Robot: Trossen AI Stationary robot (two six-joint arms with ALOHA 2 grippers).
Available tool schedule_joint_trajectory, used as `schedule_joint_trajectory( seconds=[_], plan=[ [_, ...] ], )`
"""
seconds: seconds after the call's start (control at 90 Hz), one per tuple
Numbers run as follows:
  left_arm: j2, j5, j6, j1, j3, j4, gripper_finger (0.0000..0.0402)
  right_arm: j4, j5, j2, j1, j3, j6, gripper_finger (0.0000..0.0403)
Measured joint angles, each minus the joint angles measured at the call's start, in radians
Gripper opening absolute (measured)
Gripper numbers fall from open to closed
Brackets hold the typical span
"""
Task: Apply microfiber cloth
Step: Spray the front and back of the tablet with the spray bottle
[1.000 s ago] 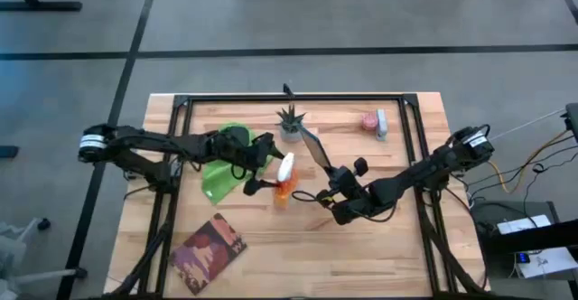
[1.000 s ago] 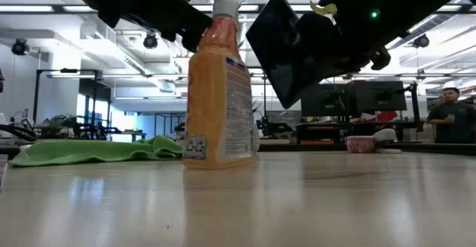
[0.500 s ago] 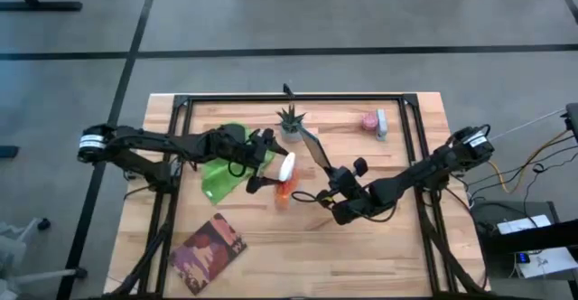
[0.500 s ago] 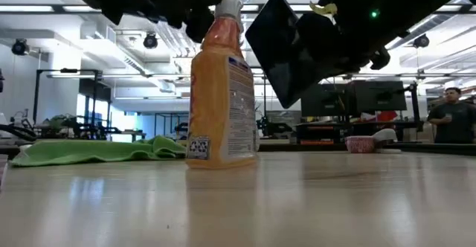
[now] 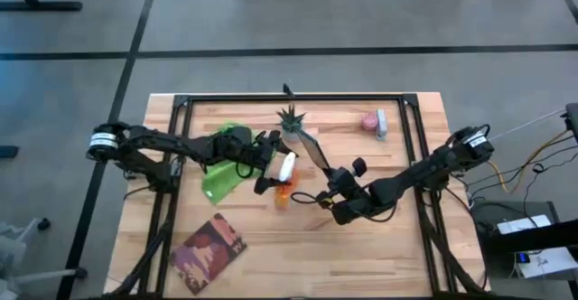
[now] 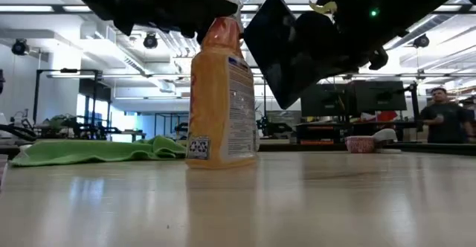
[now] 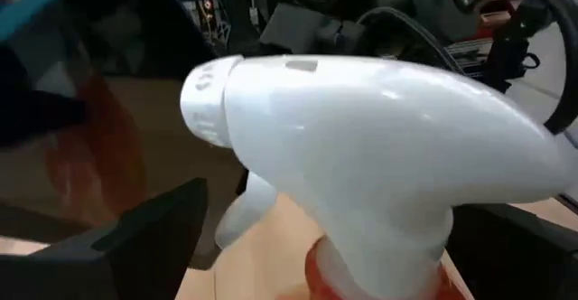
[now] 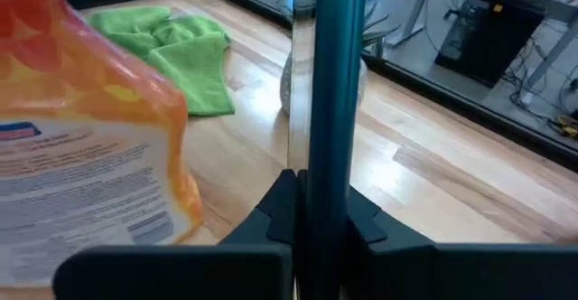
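Left hand [image 5: 268, 167] around spray bottle [image 5: 284, 175] head (open)

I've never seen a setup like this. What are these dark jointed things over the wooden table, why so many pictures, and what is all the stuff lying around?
They are two robot arms, each ending in two fingers. One picture looks straight down, one looks level across the table, and two come from cameras on the arms' wrists. The right gripper holds a dark flat tablet up on edge; its wrist camera sees that tablet edge-on. The left gripper is at the white head of the orange spray bottle, which fills its wrist picture; whether it grips is unclear. On the table lie the lime-green microfiber cloth, untouched, a small potted plant, a patterned book and a small pink object.
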Motion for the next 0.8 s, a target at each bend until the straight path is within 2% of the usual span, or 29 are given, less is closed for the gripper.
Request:
schedule_joint_trajectory(
  seconds=[0.122, 0.411, 0.667, 0.8],
  plan=[
    [0.000, 0.000, 0.004, -0.001, 0.000, 0.001, 0.0398, 0.000, 0.000, 0.000, 0.000, 0.000, -0.031, 0.0009],
    [-0.003, 0.001, -0.014, -0.001, 0.000, 0.001, 0.0398, -0.009, 0.001, 0.000, -0.009, 0.000, -0.255, 0.0009],
    [-0.003, 0.001, -0.015, -0.001, 0.000, -0.004, 0.0398, -0.132, -0.017, -0.042, -0.049, -0.002, -0.253, 0.0008],
    [-0.003, 0.001, -0.016, -0.001, 0.000, -0.004, 0.0398, -0.164, -0.083, -0.110, -0.083, -0.018, -0.279, 0.0008]
  ],
)
